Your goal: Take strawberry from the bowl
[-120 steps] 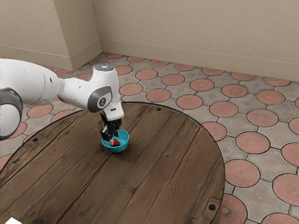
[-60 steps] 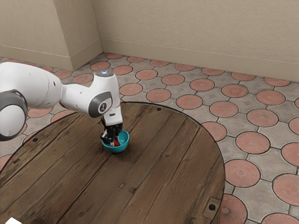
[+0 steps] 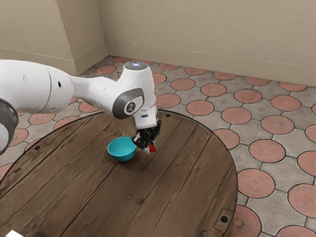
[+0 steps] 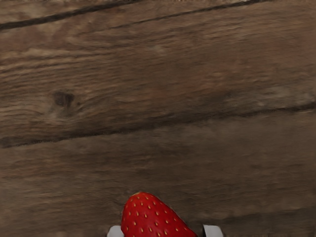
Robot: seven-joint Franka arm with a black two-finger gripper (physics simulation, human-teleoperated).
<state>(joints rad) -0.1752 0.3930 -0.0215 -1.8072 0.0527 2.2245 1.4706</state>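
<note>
Beside the bowl, on the exterior view's right, my gripper (image 3: 149, 149) is shut on the red strawberry (image 3: 152, 147), which pokes out at the fingertips. In the wrist view the seeded strawberry (image 4: 150, 217) lies between the two pale fingertips of the gripper (image 4: 164, 231), with wood planks beyond. The turquoise bowl (image 3: 121, 150) stands upright on the table; nothing can be made out inside it, though its rim is partly behind the hand.
The round wooden table (image 3: 163, 192) carries the bowl, its curved edge running behind the hand. A small white object (image 3: 14, 233) sits at the exterior view's lower left corner.
My hand has moved out of the bowl toward the exterior view's right, carrying the strawberry in the gripper. The bowl has stayed in its spot.
</note>
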